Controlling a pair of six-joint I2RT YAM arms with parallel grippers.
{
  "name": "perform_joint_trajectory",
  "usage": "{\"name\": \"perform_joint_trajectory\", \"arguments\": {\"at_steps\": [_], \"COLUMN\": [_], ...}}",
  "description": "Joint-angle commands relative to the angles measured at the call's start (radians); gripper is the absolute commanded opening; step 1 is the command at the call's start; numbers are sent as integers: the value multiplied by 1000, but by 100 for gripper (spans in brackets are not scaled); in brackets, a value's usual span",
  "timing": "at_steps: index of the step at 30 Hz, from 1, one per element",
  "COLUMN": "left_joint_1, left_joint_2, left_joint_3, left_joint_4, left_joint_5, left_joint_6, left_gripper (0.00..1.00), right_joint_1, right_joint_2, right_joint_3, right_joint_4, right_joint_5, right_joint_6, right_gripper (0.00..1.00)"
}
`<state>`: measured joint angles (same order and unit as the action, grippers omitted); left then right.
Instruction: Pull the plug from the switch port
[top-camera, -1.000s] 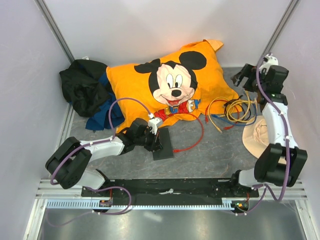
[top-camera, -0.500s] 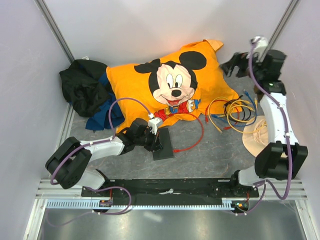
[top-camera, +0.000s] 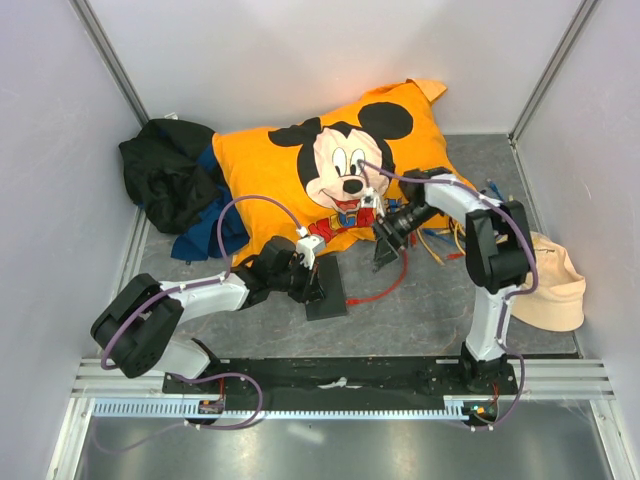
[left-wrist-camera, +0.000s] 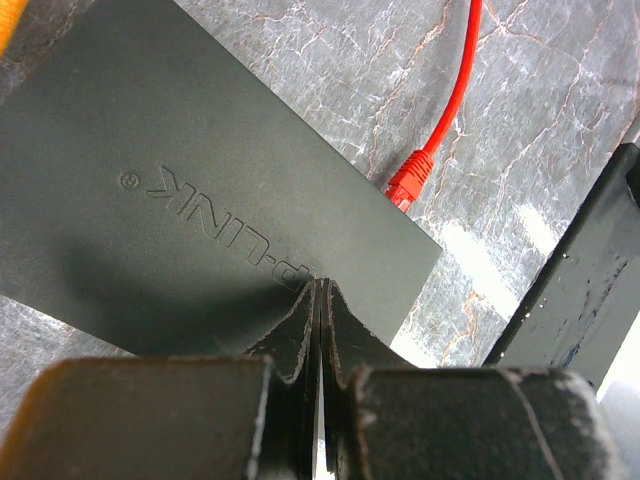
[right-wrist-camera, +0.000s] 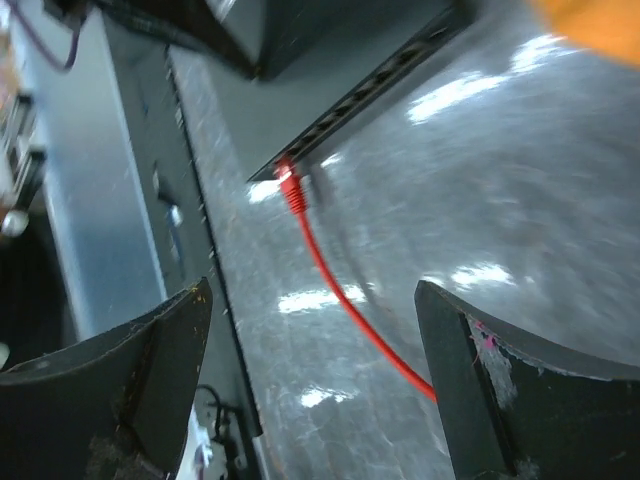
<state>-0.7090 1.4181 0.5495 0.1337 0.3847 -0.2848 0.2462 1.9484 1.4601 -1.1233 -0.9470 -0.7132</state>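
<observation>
**Red plug (left-wrist-camera: 408, 186) seated in the switch (left-wrist-camera: 200, 190)**

From above, the switch lies on the grey worktop (top-camera: 430, 310), just in front of the orange pillow (top-camera: 425, 165). The left pincer (top-camera: 318, 284) rests on it, and the right pincer (top-camera: 383, 250) hangs close by to its right.

At the left wrist, the fingers (left-wrist-camera: 300, 330) are pressed together, tips down on the switch's top face and gripping nothing. The plug sits in the edge near a corner, and its red cable (left-wrist-camera: 462, 80) trails off across the worktop.

At the right wrist the view is blurred. Its fingers (right-wrist-camera: 130, 380) stand wide apart, seemingly with nothing held, and the plug lies beyond them.
</observation>
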Motion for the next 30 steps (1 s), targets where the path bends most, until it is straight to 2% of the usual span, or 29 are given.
{"name": "perform_joint_trajectory", "arguments": {"at_steps": [1, 9, 16, 20, 30], "left_joint_1": [0, 0, 2, 2, 2], "left_joint_2": [5, -8, -8, -7, -4], "left_joint_3": [-33, -39, -39, -39, -37], "left_joint_4": [-80, -75, -77, -75, -74], "left_joint_5": [-37, -43, -44, -38, -38], "left_joint_6": [47, 49, 50, 50, 50], "left_gripper": [2, 2, 2, 2, 2], "right_joint_1": [88, 183, 242, 265, 277], "right_joint_2": [59, 208, 268, 305, 379], "right_joint_3": [23, 11, -4, 11, 46], "right_joint_4": [-224, -164, 31, 48, 63], "right_joint_5": [-70, -122, -73, -55, -18], "right_joint_6": [-229, -155, 63, 107, 159], "right_gripper": [88, 75, 75, 72, 55]}}
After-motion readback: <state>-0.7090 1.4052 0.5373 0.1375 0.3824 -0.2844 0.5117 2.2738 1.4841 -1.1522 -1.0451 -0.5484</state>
